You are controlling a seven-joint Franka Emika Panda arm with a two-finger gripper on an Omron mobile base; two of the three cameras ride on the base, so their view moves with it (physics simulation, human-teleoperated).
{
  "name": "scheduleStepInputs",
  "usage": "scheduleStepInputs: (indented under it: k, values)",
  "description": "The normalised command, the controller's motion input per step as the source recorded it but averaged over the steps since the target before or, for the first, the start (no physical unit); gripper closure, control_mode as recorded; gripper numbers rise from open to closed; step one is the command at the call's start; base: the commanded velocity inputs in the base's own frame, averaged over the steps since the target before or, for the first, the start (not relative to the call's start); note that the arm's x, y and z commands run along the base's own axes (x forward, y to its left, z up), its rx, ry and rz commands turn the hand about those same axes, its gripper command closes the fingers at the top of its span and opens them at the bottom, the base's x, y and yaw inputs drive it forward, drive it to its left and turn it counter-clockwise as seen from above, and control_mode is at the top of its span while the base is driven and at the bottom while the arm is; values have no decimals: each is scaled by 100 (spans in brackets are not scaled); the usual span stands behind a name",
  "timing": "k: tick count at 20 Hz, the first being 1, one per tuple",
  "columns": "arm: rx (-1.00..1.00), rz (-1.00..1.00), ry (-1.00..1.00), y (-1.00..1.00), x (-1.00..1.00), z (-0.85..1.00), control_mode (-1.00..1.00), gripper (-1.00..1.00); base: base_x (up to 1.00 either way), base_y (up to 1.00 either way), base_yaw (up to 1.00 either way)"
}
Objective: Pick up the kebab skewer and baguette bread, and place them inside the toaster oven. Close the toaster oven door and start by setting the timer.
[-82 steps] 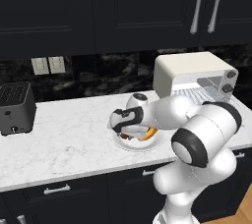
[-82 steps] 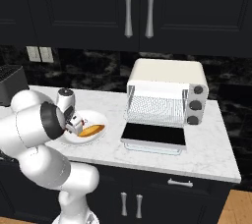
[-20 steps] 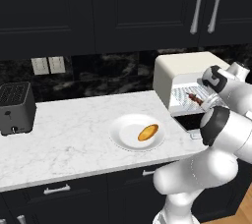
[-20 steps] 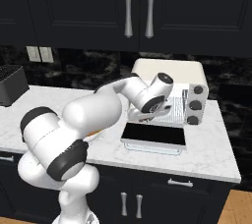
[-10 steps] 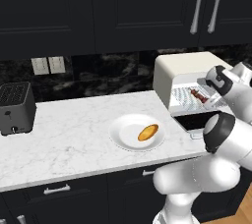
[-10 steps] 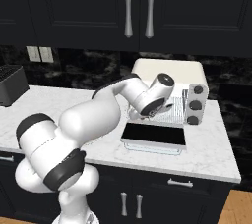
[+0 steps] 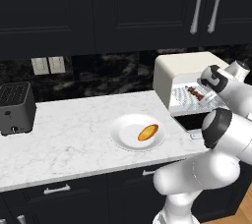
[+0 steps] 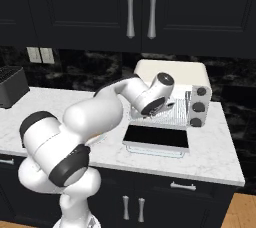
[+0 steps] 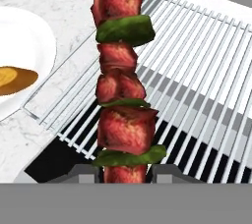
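Note:
My gripper (image 9: 123,171) is shut on the near end of the kebab skewer (image 9: 120,95), whose red meat chunks and green pieces point away from the hand. The skewer (image 7: 195,93) hangs over the front of the wire rack (image 9: 197,70) of the cream-white toaster oven (image 7: 184,68). The toaster oven door (image 8: 156,136) lies folded down flat, dark glass up. On the white plate (image 7: 125,137), left of the oven, lies the golden baguette bread (image 7: 147,132). In the right base view the hand covers the skewer at the oven's mouth. I cannot tell whether the skewer touches the rack.
Round knobs (image 8: 200,99) sit on the oven's right side. A small black slot toaster (image 7: 15,107) stands at the counter's far left. Dark cabinets hang above the oven. The marble counter (image 7: 69,139) runs between plate and toaster.
Four seconds ago the gripper was down at the plate. Over the last second the hand has carried the skewer a little farther over the oven rack. The baguette bread has stayed on the plate.

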Motion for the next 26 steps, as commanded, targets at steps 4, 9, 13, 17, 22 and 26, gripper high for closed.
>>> scheduleStepInputs:
  k: [4,9,13,17,22,26]
  values:
    - [0,-2,0,0,32,-2,-100,100,0,0,0]
    - [0,0,0,0,3,-11,-100,100,0,0,0]
    - [0,0,0,1,0,-8,-100,100,0,0,0]
    - [0,0,0,8,0,-12,-100,100,0,0,0]
    - [0,0,0,6,0,-25,-100,100,0,0,0]
    - [0,0,0,0,0,-21,-100,100,0,0,0]
